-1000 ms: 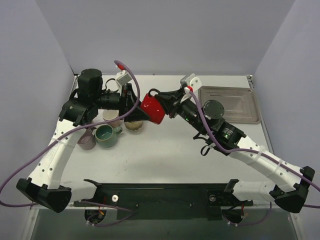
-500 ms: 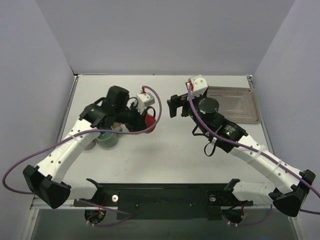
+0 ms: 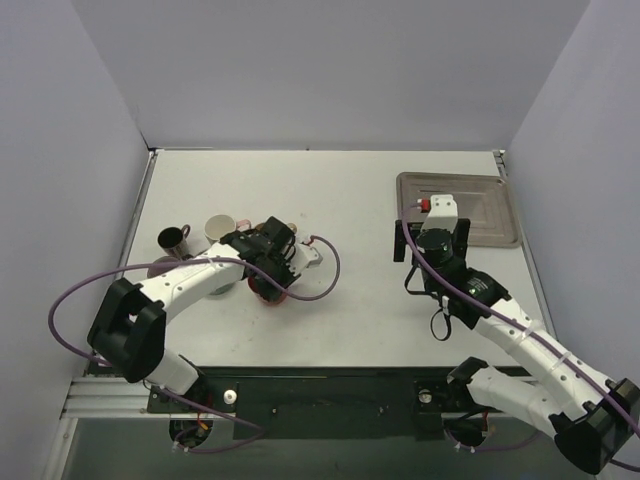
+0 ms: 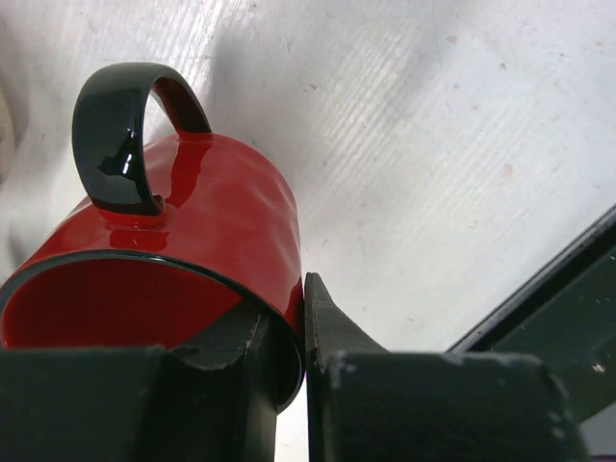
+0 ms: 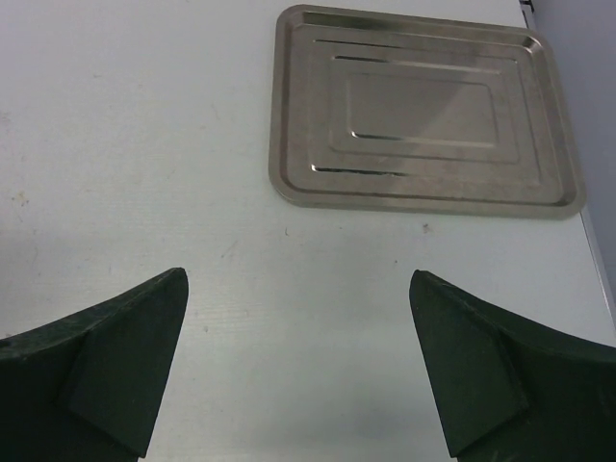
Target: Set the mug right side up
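Left hand [image 4: 300, 322] is clamped on the rim of the red mug [image 4: 212, 221]: in the left wrist view one finger sits inside the mouth and the other outside, with the wall pinched between them at lower centre of the frame. The mug's mouth faces the wrist camera, its body runs away toward the worktop [image 4: 433, 144], and the black handle [image 4: 125, 135] sticks out at upper left. In the top view the mug sits left of centre, mostly hidden under the hand, just right of and below the cluster with the dark cup [image 3: 172, 239] and cream mug [image 3: 218, 230]. My read is that the flip is essentially done, with the opening now up, though the mug may be leaning a little. I can't tell from either view whether the base is touching the worktop or just above it. What's left is to seat the base flat, let go of the rim and lift the hand out without dragging the mug over. Right hand [image 5: 296, 289] has its fingers wide apart and holds nothing. It hangs over bare worktop at right of centre, near the metal tray [image 5: 423, 115], and plays no part in the grasp.
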Controlling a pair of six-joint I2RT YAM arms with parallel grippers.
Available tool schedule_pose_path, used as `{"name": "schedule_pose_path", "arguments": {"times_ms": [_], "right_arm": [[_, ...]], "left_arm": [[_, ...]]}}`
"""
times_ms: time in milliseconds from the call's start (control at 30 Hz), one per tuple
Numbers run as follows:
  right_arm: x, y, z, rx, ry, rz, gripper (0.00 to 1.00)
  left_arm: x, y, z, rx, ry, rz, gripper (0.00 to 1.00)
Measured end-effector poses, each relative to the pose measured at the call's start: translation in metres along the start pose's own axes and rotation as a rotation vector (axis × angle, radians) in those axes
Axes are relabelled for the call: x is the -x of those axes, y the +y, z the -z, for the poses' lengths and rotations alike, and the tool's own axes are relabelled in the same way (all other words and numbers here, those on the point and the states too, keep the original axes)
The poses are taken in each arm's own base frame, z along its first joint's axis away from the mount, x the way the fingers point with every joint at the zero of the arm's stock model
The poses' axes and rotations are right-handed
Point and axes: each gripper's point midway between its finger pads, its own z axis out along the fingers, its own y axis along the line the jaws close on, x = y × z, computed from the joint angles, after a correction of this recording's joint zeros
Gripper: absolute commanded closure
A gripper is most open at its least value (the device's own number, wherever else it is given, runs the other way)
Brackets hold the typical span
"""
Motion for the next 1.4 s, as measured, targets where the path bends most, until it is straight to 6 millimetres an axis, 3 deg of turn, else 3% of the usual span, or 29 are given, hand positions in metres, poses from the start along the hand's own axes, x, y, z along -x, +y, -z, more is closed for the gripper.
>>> {"name": "schedule_pose_path", "arguments": {"times_ms": [133, 200, 233, 300, 400, 500, 600, 633, 733, 833, 900, 967, 1033, 1200, 1300, 1400], "right_arm": [[-0.006, -0.017, 0.002, -0.036, -0.004, -0.038, 0.07], [-0.005, -0.024, 0.003, -0.052, -0.012, -0.058, 0.07], [-0.005, -0.028, 0.004, -0.058, -0.016, -0.068, 0.07], [-0.005, -0.034, 0.005, -0.068, -0.022, -0.081, 0.06], [-0.006, -0.041, 0.004, -0.086, -0.023, -0.093, 0.06], [-0.015, -0.047, 0.001, -0.098, -0.005, -0.096, 0.05], [-0.035, -0.056, -0.006, -0.120, 0.030, -0.100, 0.05], [-0.044, -0.060, -0.009, -0.131, 0.045, -0.099, 0.05], [-0.070, -0.070, -0.014, -0.169, 0.089, -0.096, 0.05], [-0.085, -0.078, -0.017, -0.198, 0.100, -0.110, 0.06], [-0.088, -0.080, -0.018, -0.209, 0.076, -0.125, 0.06], [-0.093, -0.083, -0.018, -0.221, 0.051, -0.141, 0.06], [-0.097, -0.084, -0.019, -0.230, 0.034, -0.153, 0.06], [-0.112, -0.088, -0.020, -0.252, 0.020, -0.166, 0.06], [-0.117, -0.090, -0.020, -0.263, 0.006, -0.173, 0.07], [-0.119, -0.092, -0.021, -0.275, -0.015, -0.181, 0.07]], "left_arm": [[-0.002, 0.004, -0.023, -0.007, 0.024, -0.017, 0.97], [0.000, 0.007, -0.027, -0.004, 0.023, -0.018, 0.74], [0.000, 0.008, -0.027, -0.002, 0.022, -0.017, 0.50], [0.001, 0.009, -0.027, -0.004, 0.022, -0.027, 0.15], [-0.001, 0.008, -0.027, -0.024, 0.032, -0.035, 0.14], [0.010, 0.005, -0.010, -0.046, -0.001, -0.046, 0.13], [0.040, 0.007, 0.033, -0.022, -0.149, -0.073, 0.12], [0.053, 0.011, 0.056, 0.003, -0.235, -0.071, 0.12], [0.069, 0.042, 0.119, 0.134, -0.457, -0.002, 0.11], [0.055, 0.101, 0.177, 0.384, -0.645, 0.171, 0.11], [0.035, 0.129, 0.190, 0.517, -0.691, 0.281, 0.11], [0.013, 0.150, 0.185, 0.624, -0.722, 0.392, 0.10], [-0.012, 0.162, 0.160, 0.695, -0.716, 0.489, 0.10], [-0.072, 0.163, 0.097, 0.806, -0.671, 0.623, 0.06], [-0.087, 0.166, 0.090, 0.871, -0.699, 0.665, 0.04], [-0.086, 0.169, 0.094, 0.912, -0.786, 0.675, 0.03]]}}
